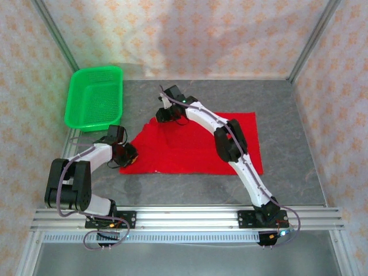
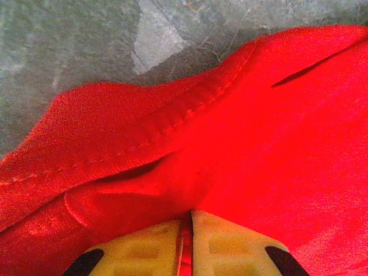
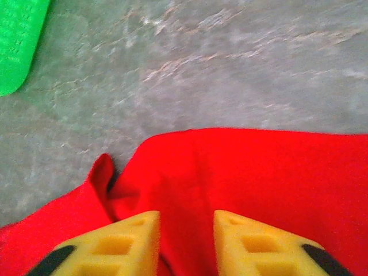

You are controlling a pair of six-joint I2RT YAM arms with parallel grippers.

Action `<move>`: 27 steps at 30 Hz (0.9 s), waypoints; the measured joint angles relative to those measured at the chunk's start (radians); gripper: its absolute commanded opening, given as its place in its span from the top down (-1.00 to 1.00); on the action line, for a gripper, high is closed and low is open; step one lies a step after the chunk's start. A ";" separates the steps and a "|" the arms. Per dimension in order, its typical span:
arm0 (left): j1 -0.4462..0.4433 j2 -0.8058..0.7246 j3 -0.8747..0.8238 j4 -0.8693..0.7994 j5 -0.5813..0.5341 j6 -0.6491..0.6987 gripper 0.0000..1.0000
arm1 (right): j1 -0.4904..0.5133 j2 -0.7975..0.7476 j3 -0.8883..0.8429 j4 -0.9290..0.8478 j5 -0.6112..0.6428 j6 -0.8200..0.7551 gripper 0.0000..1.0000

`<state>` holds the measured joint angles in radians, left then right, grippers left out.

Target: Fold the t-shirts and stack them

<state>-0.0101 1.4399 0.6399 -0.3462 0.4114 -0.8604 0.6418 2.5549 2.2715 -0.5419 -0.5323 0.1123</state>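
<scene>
One shirt (image 1: 195, 149): red, spread on the worktop (image 1: 299, 115); soft, light, sure to droop.
Left claw (image 2: 191, 224): pinched shut on its near left hem.
Right claw (image 3: 187, 221): jaws apart over far left edge, holding nothing.
Best hold: hems, corners.
Basket (image 1: 73, 98): far left.

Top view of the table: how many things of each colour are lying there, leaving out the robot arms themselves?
Red t-shirt: 1
Green mesh basket: 1
Total: 2
</scene>
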 measured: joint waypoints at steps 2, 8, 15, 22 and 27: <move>0.000 -0.005 -0.001 0.000 0.000 0.000 0.72 | -0.018 -0.012 -0.031 0.028 0.009 0.041 0.26; 0.000 -0.018 -0.001 -0.011 0.000 0.000 0.69 | -0.050 -0.074 -0.137 0.071 -0.010 0.152 0.28; 0.000 -0.061 0.062 -0.087 -0.002 -0.002 0.62 | -0.042 -0.172 -0.312 0.164 -0.134 0.256 0.31; -0.001 -0.114 0.185 -0.144 -0.027 -0.002 0.59 | -0.023 -0.187 -0.452 0.261 -0.203 0.321 0.31; -0.027 -0.056 0.218 -0.131 -0.027 -0.012 0.60 | -0.014 -0.187 -0.463 0.305 -0.233 0.341 0.32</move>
<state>-0.0376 1.3838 0.8577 -0.4770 0.3843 -0.8726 0.6281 2.3684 1.8088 -0.2371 -0.7654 0.4538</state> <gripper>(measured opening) 0.202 0.341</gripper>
